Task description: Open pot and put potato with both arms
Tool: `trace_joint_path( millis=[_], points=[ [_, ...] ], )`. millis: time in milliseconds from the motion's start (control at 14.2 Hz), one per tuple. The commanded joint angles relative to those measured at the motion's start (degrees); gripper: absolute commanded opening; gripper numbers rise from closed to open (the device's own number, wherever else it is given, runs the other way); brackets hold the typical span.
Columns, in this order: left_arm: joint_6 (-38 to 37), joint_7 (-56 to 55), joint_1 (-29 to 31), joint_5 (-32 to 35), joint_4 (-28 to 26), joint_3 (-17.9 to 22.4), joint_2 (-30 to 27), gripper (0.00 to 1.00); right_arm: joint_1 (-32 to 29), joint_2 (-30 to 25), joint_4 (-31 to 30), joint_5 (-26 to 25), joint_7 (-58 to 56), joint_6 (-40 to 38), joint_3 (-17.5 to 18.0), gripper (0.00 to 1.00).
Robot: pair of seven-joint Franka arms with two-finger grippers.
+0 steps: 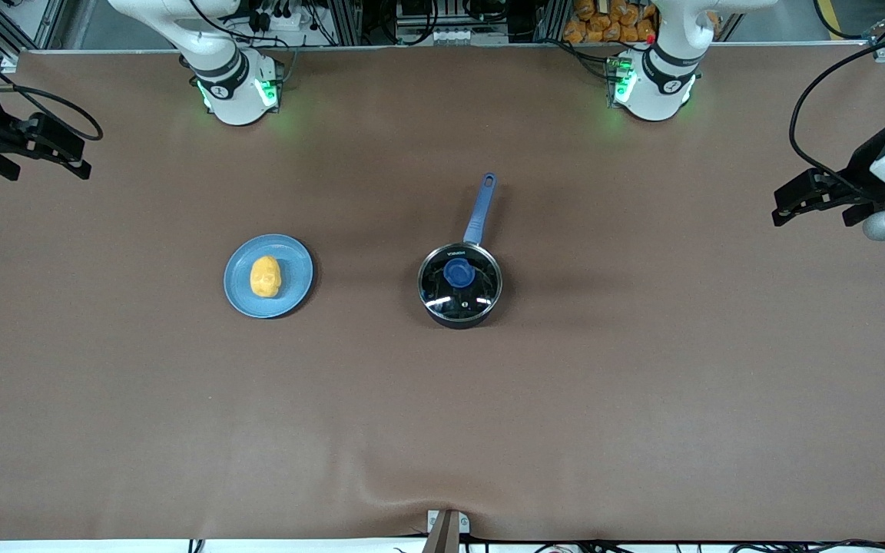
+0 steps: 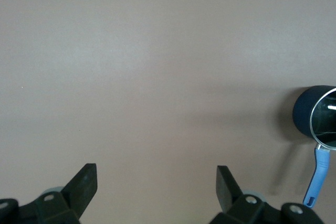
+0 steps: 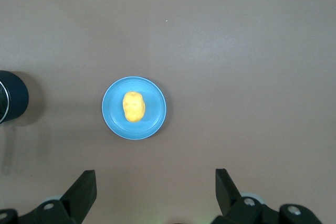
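Observation:
The black pot (image 1: pixel 459 286) stands mid-table with its clear glass lid on, blue knob (image 1: pixel 459 272) up, and its blue handle (image 1: pixel 479 209) pointing toward the robots' bases. The yellow-orange potato (image 1: pixel 265 276) lies on a light-blue plate (image 1: pixel 293 269) beside the pot, toward the right arm's end. My left gripper (image 1: pixel 782 206) hangs open and empty over the left arm's end of the table; its wrist view shows open jaws (image 2: pixel 156 174) over bare cloth and the pot (image 2: pixel 304 116) at the edge. My right gripper (image 1: pixel 83 163) hangs open over the right arm's end (image 3: pixel 156 178), with the potato (image 3: pixel 134 106) in its view.
A brown cloth (image 1: pixel 642 384) covers the whole table. The two arm bases (image 1: pixel 236 92) (image 1: pixel 654 88) glow green along the edge farthest from the front camera. A small metal bracket (image 1: pixel 446 530) sits at the nearest edge.

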Motion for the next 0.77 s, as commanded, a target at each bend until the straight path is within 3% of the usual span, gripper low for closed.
trace_joint_path(
  millis=[0,702],
  points=[
    [0.87,1.47,-0.66,-0.09,-2.25,0.47,-2.3,1.0,-0.87,0.19,0.66,0.88,-0.5,-0.66,0.34,1.0],
    [0.96,-0.02,-0.67,-0.09,-2.68,0.47,-2.39,1.0,-0.87,0.19,0.58,0.88,-0.5,-0.66,0.25,1.0]
  ],
)
